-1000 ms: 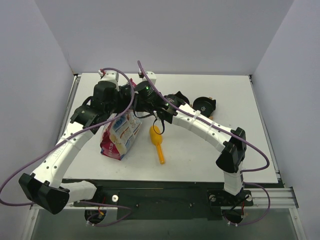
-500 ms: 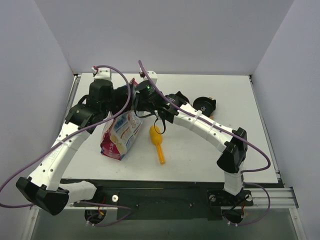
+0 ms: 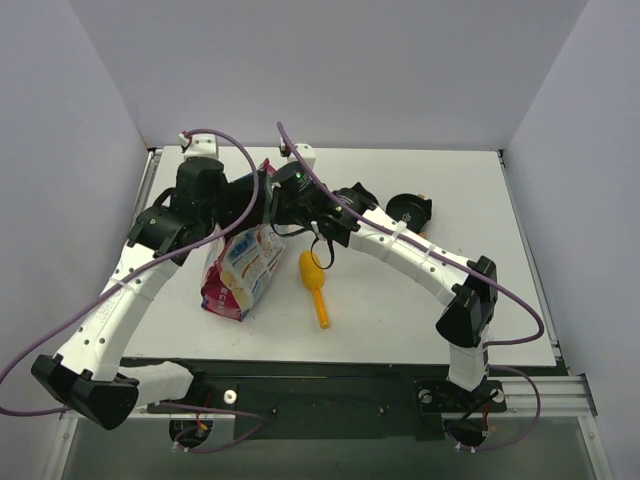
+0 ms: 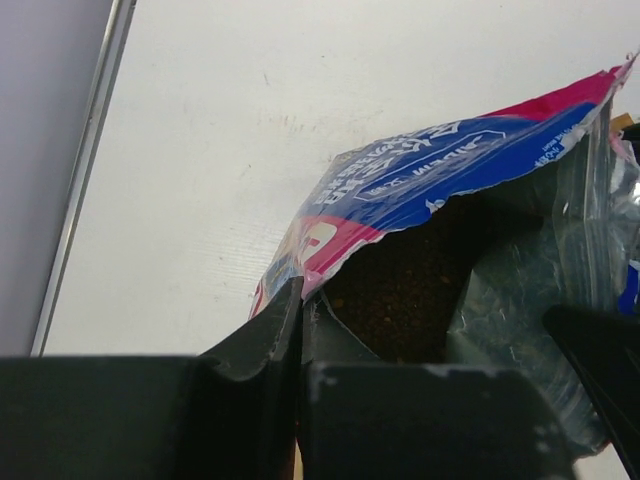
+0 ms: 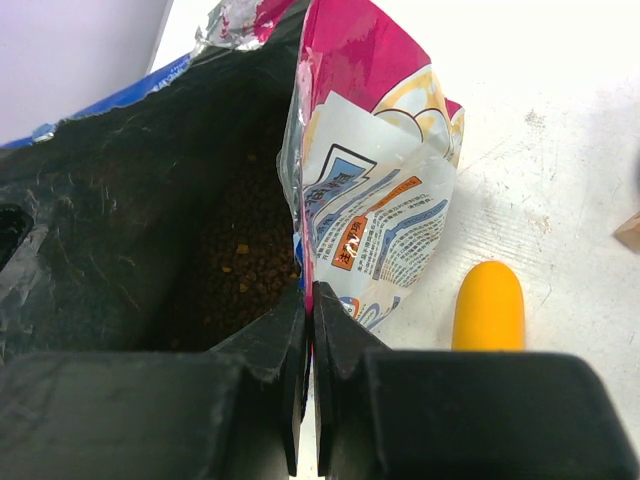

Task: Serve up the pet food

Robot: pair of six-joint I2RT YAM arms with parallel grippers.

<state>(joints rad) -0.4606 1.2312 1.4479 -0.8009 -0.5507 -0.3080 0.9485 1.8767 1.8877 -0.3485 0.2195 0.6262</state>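
white table (image 3: 400, 320). brown kibble (image 5: 245, 270) sits inside the open bag (image 3: 240, 275), at 9 o'clock of table centre. left gripper (image 4: 301, 300) is pinched on one side of the bag's rim, right gripper (image 5: 308, 300) clamped on the other side. yellow scoop (image 3: 315, 285) at bag's 3 o'clock, black bowl (image 3: 408, 210) at 2.

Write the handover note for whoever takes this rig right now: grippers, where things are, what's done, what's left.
Left gripper: jaws shut on one rim of the bag mouth.
Right gripper: jaws shut on the opposite rim.
Things: the bag's mouth is held open between the two arms, with kibble visible inside. The scoop lies free just right of the bag. A bowl sits further right, beyond the right arm.
Done: bag open and held.
Left: probably free one gripper, take the scoop, dip out kibble and fill the bowl.
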